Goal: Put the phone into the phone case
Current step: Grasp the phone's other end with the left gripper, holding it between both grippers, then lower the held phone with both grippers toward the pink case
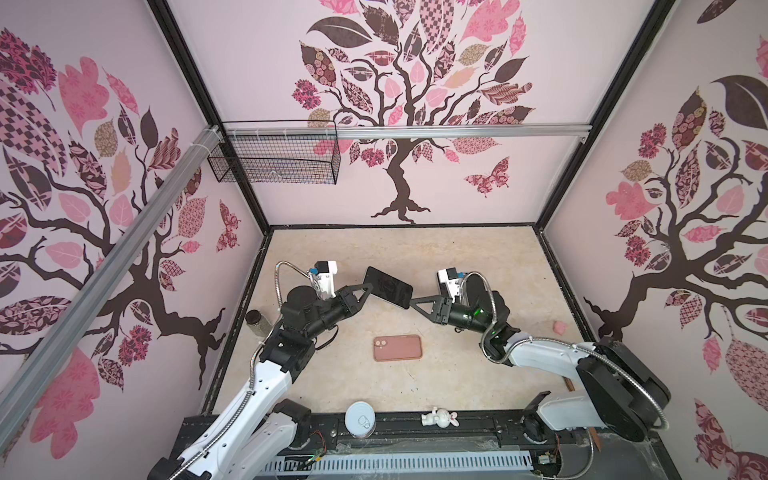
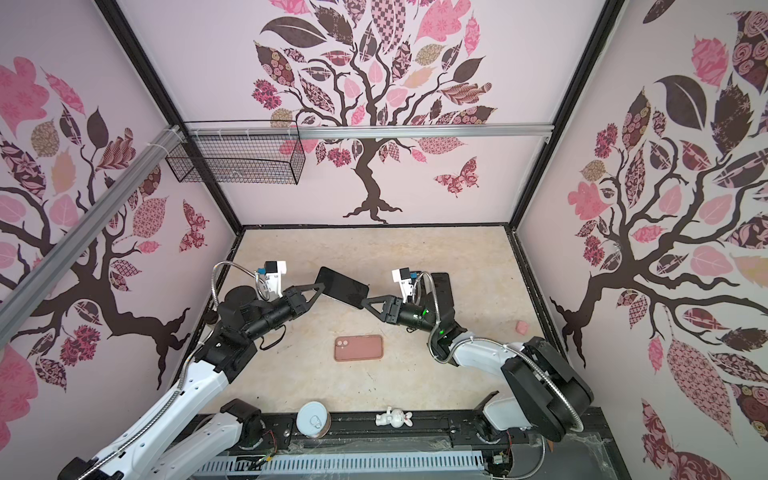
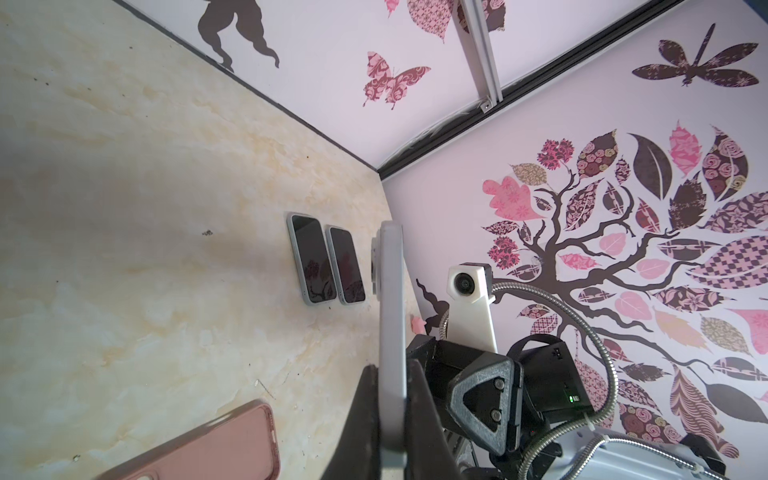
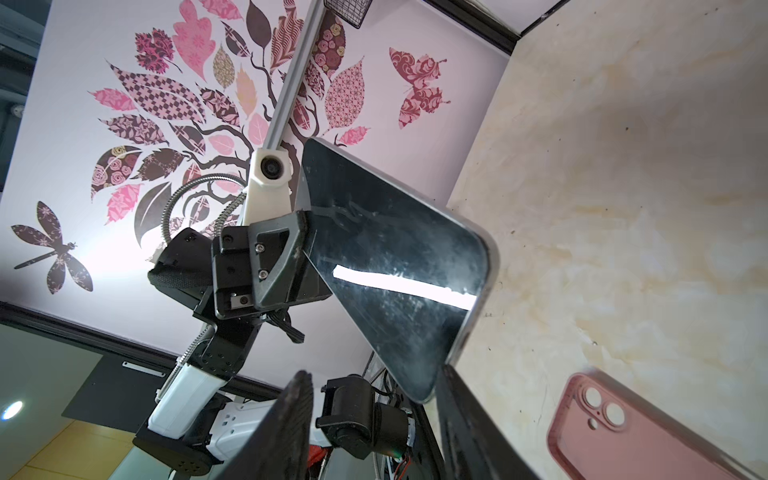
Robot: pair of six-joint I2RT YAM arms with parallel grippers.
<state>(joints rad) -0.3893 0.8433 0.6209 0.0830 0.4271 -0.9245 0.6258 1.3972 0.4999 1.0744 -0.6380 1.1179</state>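
The phone [image 1: 388, 286] is a dark-screened slab held tilted in the air above the table's middle in both top views. My left gripper [image 1: 365, 286] is shut on its left end; in the left wrist view the phone's grey edge [image 3: 392, 324] runs between the closed fingers of my left gripper [image 3: 392, 370]. My right gripper [image 4: 374, 372] stands open around the phone's [image 4: 395, 270] other corner, which lies against one finger [image 4: 453, 399] with a gap to the other. The pink phone case [image 1: 397, 348] lies flat on the table below, camera holes to the left, apart from both grippers.
Two other phones [image 3: 311, 259] [image 3: 345, 266] lie side by side on the table near the right arm. A can [image 1: 360, 419] and a white rabbit figure [image 1: 439, 417] stand at the front edge. A dark-lidded jar [image 1: 257, 322] is at the left, a small pink lump [image 1: 560, 327] at the right.
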